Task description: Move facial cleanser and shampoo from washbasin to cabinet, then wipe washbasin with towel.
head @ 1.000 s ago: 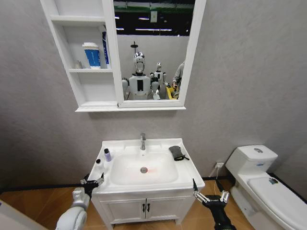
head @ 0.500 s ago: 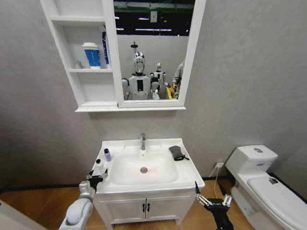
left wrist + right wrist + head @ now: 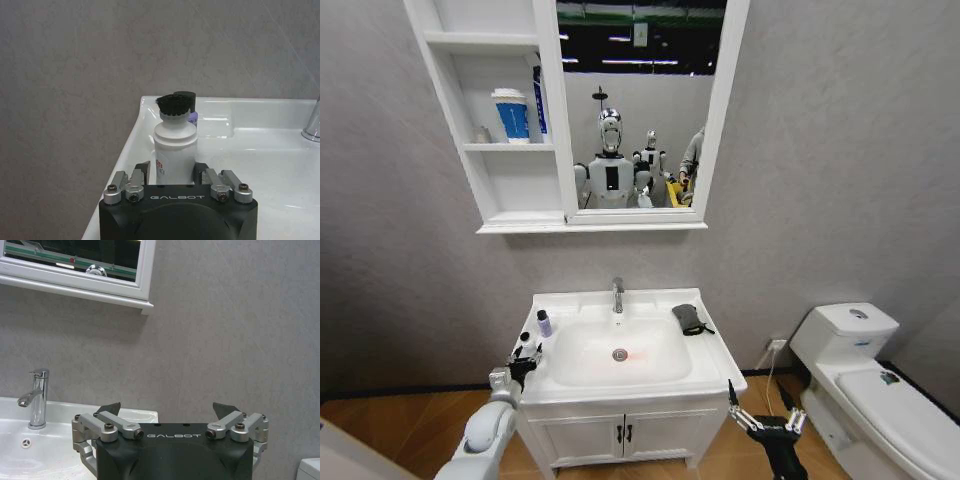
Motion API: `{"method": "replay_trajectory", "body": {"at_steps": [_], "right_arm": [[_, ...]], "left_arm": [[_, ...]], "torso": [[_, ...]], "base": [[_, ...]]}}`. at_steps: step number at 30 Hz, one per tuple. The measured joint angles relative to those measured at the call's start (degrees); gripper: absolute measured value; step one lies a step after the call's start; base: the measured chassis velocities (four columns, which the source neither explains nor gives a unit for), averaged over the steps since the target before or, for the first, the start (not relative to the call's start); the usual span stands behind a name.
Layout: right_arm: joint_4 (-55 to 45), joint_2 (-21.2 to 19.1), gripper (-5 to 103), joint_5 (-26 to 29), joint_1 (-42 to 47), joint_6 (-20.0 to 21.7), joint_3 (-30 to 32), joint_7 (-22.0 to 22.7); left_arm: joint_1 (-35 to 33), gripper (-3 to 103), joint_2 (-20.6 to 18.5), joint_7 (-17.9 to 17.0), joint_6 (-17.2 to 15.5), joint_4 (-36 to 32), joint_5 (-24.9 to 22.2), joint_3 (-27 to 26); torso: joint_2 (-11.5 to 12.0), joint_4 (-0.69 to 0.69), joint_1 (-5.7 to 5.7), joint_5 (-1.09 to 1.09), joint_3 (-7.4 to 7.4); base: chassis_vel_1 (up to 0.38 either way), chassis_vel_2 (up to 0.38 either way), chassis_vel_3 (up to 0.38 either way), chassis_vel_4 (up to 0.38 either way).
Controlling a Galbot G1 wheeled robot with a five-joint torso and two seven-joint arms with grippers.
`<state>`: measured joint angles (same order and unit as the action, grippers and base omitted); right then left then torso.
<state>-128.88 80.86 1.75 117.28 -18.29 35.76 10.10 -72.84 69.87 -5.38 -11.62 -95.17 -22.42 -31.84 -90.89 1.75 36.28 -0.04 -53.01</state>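
Between the fingers of my left gripper (image 3: pixel 171 172), midway along the left rim of the washbasin (image 3: pixel 710 375), stands a white bottle with a black cap (image 3: pixel 175 145); my fingers (image 3: pixel 143 170) flank its base on both sides, about half open and closing on it. Just beyond this bottle from my left gripper (image 3: pixel 524 362), nearer the wall, stands a second small bottle with a purple body and dark cap (image 3: pixel 544 323), partly hidden in the left wrist view. Farther off toward the wall rises the chrome faucet (image 3: pixel 617 294). On the far side of the bowl from my left gripper lies the towel (image 3: pixel 688 318), a dark cloth on the rear right of the rim. My right gripper (image 3: pixel 766 407) hangs low beside the right front corner of the basin, fingers (image 3: pixel 109 409) wide apart and holding nothing. Above both grippers, the cabinet (image 3: pixel 470 120) is mounted on the wall; its middle shelf carries a blue and white cup (image 3: pixel 510 115)
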Motion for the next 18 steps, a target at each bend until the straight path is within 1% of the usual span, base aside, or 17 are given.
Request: {"method": "replay_trajectory", "body": {"at_steps": [1, 2, 3, 4, 6, 8, 9, 11, 12, 13, 14, 16, 17, 18], "right_arm": [[0.1, 0.0, 100, 0.1, -0.1, 0.0, 0.0, 0.1], [0.1, -0.1, 100, 0.1, -0.2, 0.1, -0.1, 0.1], [0.1, -0.1, 100, 0.1, -0.2, 0.1, -0.1, 0.1], [0.1, -0.1, 100, 0.3, -0.2, 0.2, -0.2, 0.1], [0.1, -0.1, 100, 0.4, -0.3, 0.2, -0.3, 0.1], [0.1, -0.3, 100, 0.6, -0.4, 0.3, -0.4, 0.1], [0.1, -0.3, 100, 0.6, -0.4, 0.3, -0.4, 0.1], [0.1, -0.5, 100, 0.7, -0.9, 1.0, -0.5, 0.8], [0.1, -0.5, 100, 0.6, -1.0, 1.3, -0.5, 1.1], [0.3, -0.6, 100, 0.1, -1.8, 2.4, -0.6, 2.5], [0.3, -0.6, 100, 0.1, -1.8, 2.4, -0.6, 2.5], [0.7, -1.0, 100, -0.3, -3.4, 3.6, -0.9, 4.3], [0.7, -1.0, 100, -0.3, -3.4, 3.6, -0.9, 4.3], [0.7, -1.1, 100, -0.2, -3.8, 4.0, -1.1, 4.5]], "left_arm": [[-0.3, 41, -0.1, -0.1, 0.0, -0.4, 0.0, 0.0], [-0.6, 36, -0.1, -0.1, 0.0, -1.0, 0.0, -0.1], [-0.6, 36, -0.1, -0.1, 0.0, -1.0, 0.0, -0.1], [-1.0, 33, -0.1, -0.1, 0.0, -1.6, 0.1, -0.2], [-1.2, 33, -0.2, -0.1, 0.0, -1.9, 0.2, -0.3], [-2.2, 32, -0.7, -0.2, -0.2, -4.5, 0.7, -0.9], [-2.2, 32, -0.7, -0.2, -0.2, -4.5, 0.7, -0.9], [-3.8, 32, -2.6, -0.2, -0.6, -9.2, 0.7, -1.9], [-4.1, 32, -3.0, -0.2, -0.8, -9.9, 0.6, -2.2], [-6.3, 32, -5.4, -0.1, -1.7, -14.3, -0.7, -3.7], [-6.3, 32, -5.4, -0.1, -1.7, -14.3, -0.7, -3.7], [-9.2, 32, -10.1, -0.3, -3.5, -20.4, -4.2, -6.5], [-9.2, 32, -10.1, -0.3, -3.5, -20.4, -4.2, -6.5], [-9.8, 32, -11.8, -0.5, -4.1, -22.3, -5.6, -7.6]], "torso": [[0.0, 0.0, 0.0, 0.0, 0.0], [0.0, 0.0, 0.0, 0.0, 0.0], [0.0, 0.0, 0.0, 0.0, 0.0], [0.0, 0.0, 0.0, 0.0, 0.0], [0.0, 0.0, 0.0, 0.0, 0.0], [0.0, 0.0, 0.0, -0.01, 0.0], [0.0, 0.0, 0.0, -0.01, 0.0], [0.0, 0.0, 0.0, -0.01, 0.0], [0.0, 0.0, 0.0, -0.01, 0.0], [0.0, 0.0, 0.0, 0.01, 0.0], [0.0, 0.0, 0.0, 0.01, 0.0], [0.0, -0.02, -0.01, -0.01, 0.0], [0.0, -0.02, -0.01, -0.01, 0.0], [0.0, -0.01, -0.01, 0.01, 0.0]], "base": [[0.0, 0.0, 0.0, 0.0], [0.0, 0.0, 0.0, 0.0], [0.0, 0.0, 0.0, 0.0], [0.0, 0.0, 0.0, 0.0], [0.0, 0.0, 0.0, 0.0], [0.0, 0.0, 0.0, 0.0], [0.0, 0.0, 0.0, 0.0], [0.0, 0.0, 0.0, 0.0], [0.0, 0.0, 0.0, 0.0], [0.0, 0.0, 0.0, 0.0], [0.0, 0.0, 0.0, 0.0], [0.0, 0.0, 0.0, 0.0], [0.0, 0.0, 0.0, 0.0], [0.0, 0.0, 0.0, 0.0]]}}
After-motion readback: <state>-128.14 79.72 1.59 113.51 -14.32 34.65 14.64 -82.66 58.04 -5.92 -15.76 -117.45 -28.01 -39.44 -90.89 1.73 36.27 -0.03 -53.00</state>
